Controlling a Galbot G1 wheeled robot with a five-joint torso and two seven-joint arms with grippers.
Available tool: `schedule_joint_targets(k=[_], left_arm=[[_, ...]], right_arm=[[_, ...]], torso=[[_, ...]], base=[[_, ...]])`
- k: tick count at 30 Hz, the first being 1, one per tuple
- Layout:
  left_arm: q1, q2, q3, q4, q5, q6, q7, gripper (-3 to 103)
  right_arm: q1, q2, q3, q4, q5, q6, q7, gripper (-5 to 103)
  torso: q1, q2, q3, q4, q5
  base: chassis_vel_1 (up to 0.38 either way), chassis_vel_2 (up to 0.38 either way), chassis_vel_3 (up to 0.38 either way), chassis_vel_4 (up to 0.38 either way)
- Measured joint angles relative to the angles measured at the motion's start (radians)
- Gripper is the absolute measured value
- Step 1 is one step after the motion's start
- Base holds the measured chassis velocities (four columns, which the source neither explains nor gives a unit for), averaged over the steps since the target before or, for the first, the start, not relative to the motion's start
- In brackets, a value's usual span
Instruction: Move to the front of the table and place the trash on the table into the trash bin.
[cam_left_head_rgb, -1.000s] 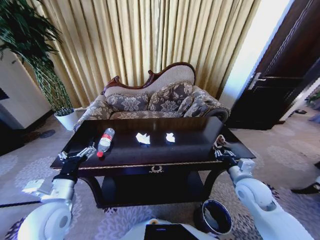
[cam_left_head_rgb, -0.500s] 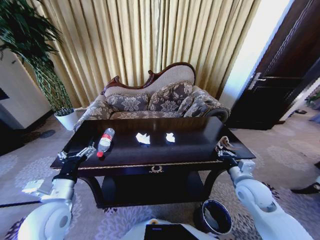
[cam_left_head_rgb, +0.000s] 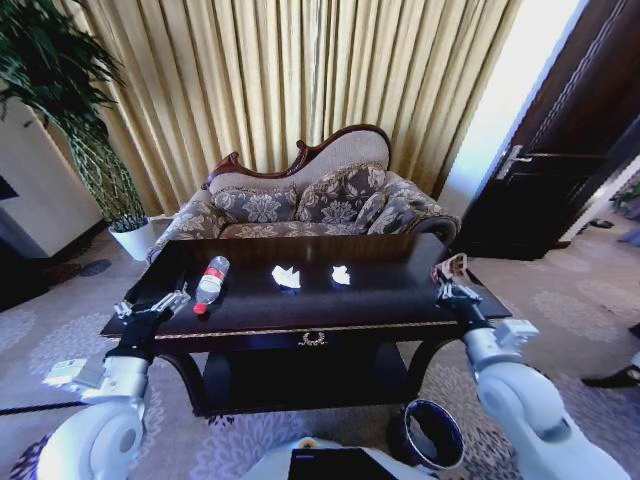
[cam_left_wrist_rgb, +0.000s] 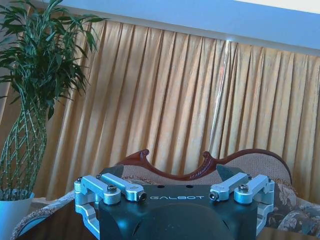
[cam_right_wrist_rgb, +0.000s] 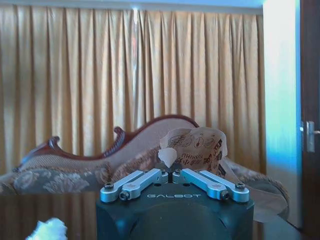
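Note:
The dark table (cam_left_head_rgb: 390, 292) stands right before me. On it lie a clear bottle (cam_left_head_rgb: 211, 282) with a red label and two white paper wads (cam_left_head_rgb: 286, 277) (cam_left_head_rgb: 341, 274). My right gripper (cam_left_head_rgb: 447, 284) hovers just above the table's right end, shut on a crumpled printed piece of paper (cam_left_head_rgb: 451, 266). In the right wrist view the same paper (cam_right_wrist_rgb: 194, 149) sticks up from the shut gripper (cam_right_wrist_rgb: 170, 173), and a white wad (cam_right_wrist_rgb: 50, 230) shows low down. At the table's left front corner my left gripper (cam_left_head_rgb: 151, 304) stands open and empty (cam_left_wrist_rgb: 177, 196). The trash bin (cam_left_head_rgb: 430, 436) is on the floor at my lower right.
A patterned sofa (cam_left_head_rgb: 310, 200) stands close behind the table, with gold curtains (cam_left_head_rgb: 300, 80) behind it. A tall plant in a white pot (cam_left_head_rgb: 133, 238) is at the far left. A dark door (cam_left_head_rgb: 560, 160) is at the right. Carpet surrounds the table.
My right gripper has risen a little above the table's right end with the printed paper held in it. The left arm and the things on the table have not moved.

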Motion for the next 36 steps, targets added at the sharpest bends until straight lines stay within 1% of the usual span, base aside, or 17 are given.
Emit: schedule_joint_targets(k=[6,16,17,18,19,21,22,24,26,29,36], left_arm=[[-0.005,-0.002,0.004,0.001,0.001,0.0,0.001,100],[-0.003,-0.002,0.002,0.0,0.005,0.003,0.003,100],[0.003,-0.001,-0.005,-0.011,0.001,0.032,0.001,100],[0.003,-0.001,-0.005,-0.011,0.001,0.032,0.001,100],[0.005,0.0,-0.012,-0.028,-0.009,0.079,-0.013,100],[0.004,0.004,-0.019,-0.04,-0.023,0.121,-0.022,100],[0.0,0.006,-0.02,-0.042,-0.027,0.131,-0.025,100],[-0.002,0.008,-0.021,-0.042,-0.028,0.136,-0.026,100],[-0.008,0.012,-0.023,-0.042,-0.033,0.154,-0.026,100],[-0.01,0.014,-0.025,-0.043,-0.036,0.162,-0.027,100],[-0.011,0.012,-0.025,-0.043,-0.036,0.16,-0.029,100]], right_arm=[[-0.035,0.015,0.009,0.06,-0.014,-0.002,0.0,0],[-0.056,0.022,0.013,0.081,-0.043,-0.006,-0.001,0],[-0.059,0.021,0.016,0.084,-0.043,-0.006,-0.001,0],[-0.059,0.021,0.016,0.084,-0.043,-0.006,-0.001,0],[-0.063,0.022,0.016,0.085,-0.044,-0.007,-0.002,0],[-0.067,0.024,0.016,0.085,-0.047,-0.008,-0.001,0],[-0.068,0.026,0.016,0.084,-0.05,-0.008,-0.002,0],[-0.068,0.028,0.015,0.083,-0.052,-0.008,-0.002,0],[-0.07,0.034,0.012,0.081,-0.057,-0.009,-0.002,0],[-0.073,0.037,0.011,0.08,-0.061,-0.009,-0.003,0],[-0.074,0.041,0.005,0.076,-0.069,-0.009,-0.007,0]], torso=[[0.0,0.0,0.0,0.0001,0.0002],[0.0,0.0,0.0,0.0001,0.0002],[0.0,0.0,0.0,0.0002,0.0003],[0.0,0.0,0.0,0.0002,0.0003],[0.0,0.0,0.0,0.0003,0.0003],[0.0,0.0,0.0,0.0002,0.0002],[0.0,0.0,0.0,0.0002,0.0002],[0.0,0.0,0.0,0.0001,0.0003],[0.0,0.0,0.0,-0.0002,0.0006],[0.0,0.0,0.0,0.0,0.0003],[0.0,0.0,0.0,0.0001,0.0002]], base=[[0.0,0.0,0.0,0.0],[0.002,-0.005,-0.003,0.007],[0.096,-0.097,-0.068,0.092],[0.096,-0.097,-0.068,0.092],[0.104,-0.145,-0.12,0.123],[0.129,-0.168,-0.132,0.17],[0.154,-0.179,-0.159,0.182],[0.163,-0.179,-0.159,0.172],[0.178,-0.181,-0.179,0.173],[0.175,-0.196,-0.172,0.193],[0.178,-0.16,-0.158,0.164]])
